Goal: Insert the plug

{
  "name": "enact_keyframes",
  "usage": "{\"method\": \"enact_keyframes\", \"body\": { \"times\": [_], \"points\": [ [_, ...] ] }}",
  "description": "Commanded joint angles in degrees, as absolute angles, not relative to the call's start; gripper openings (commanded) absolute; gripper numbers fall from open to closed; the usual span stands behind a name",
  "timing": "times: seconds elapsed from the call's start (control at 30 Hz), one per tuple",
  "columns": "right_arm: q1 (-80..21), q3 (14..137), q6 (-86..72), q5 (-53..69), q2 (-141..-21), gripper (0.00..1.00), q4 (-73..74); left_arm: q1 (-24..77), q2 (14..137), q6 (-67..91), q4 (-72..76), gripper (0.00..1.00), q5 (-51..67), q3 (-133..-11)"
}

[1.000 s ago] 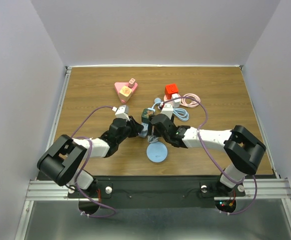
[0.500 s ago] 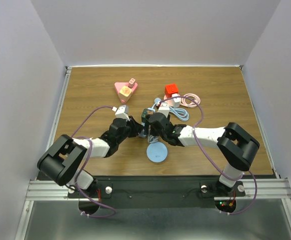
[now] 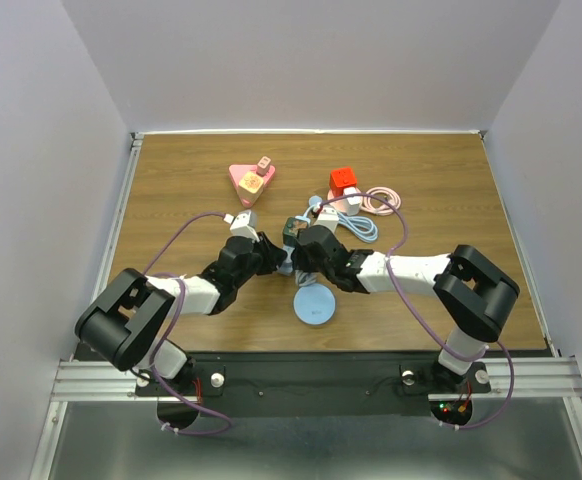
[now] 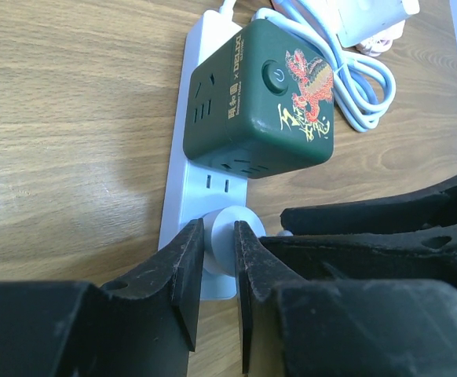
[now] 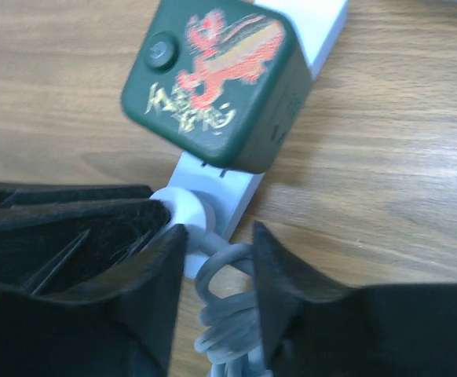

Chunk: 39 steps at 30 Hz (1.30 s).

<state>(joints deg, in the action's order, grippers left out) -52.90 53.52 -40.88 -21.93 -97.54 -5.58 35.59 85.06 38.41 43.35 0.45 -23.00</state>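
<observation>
Because the plug (image 4: 217,238) sat on the power strip (image 4: 180,196) at six o'clock of the green cube (image 4: 264,94), the left gripper (image 4: 215,263) pinched it, seemingly to seat it; the right gripper (image 5: 218,239) straddled its cord (image 5: 222,314), grip unclear.

Both arms low, reaching inward, left pincer (image 4: 217,245) narrowly closed, right pincer (image 5: 218,237) slightly parted.

On the wooden surface (image 3: 171,180), a pink triangular block (image 3: 248,182) lies toward the back, apart from a red cube (image 3: 343,180) just beside a coiled pink cable (image 3: 379,200).
</observation>
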Motion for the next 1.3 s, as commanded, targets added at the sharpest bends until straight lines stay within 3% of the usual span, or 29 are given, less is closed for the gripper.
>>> {"method": "enact_keyframes", "body": {
  "times": [0.0, 0.13, 0.27, 1.27],
  "points": [
    [-53.09, 51.33, -40.61, -20.39, -99.05, 0.39, -0.27, 37.62, 91.49, 37.35, 27.33, 0.0, 2.55, -20.92],
    [-53.17, 50.89, -40.69, -19.16, -99.84, 0.27, -0.26, 37.88, 91.41, 37.62, 27.16, 0.0, 2.46, -20.74],
    [-53.61, 51.15, -40.52, -18.81, -101.07, 0.25, 2.19, 38.06, 92.02, 37.79, 26.98, 0.0, 2.37, -20.92],
    [-57.04, 53.96, -38.58, -21.18, -100.2, 0.26, 5.8, 40.52, 91.33, 41.75, 25.84, 0.0, -1.58, -19.16]
  ]
}}
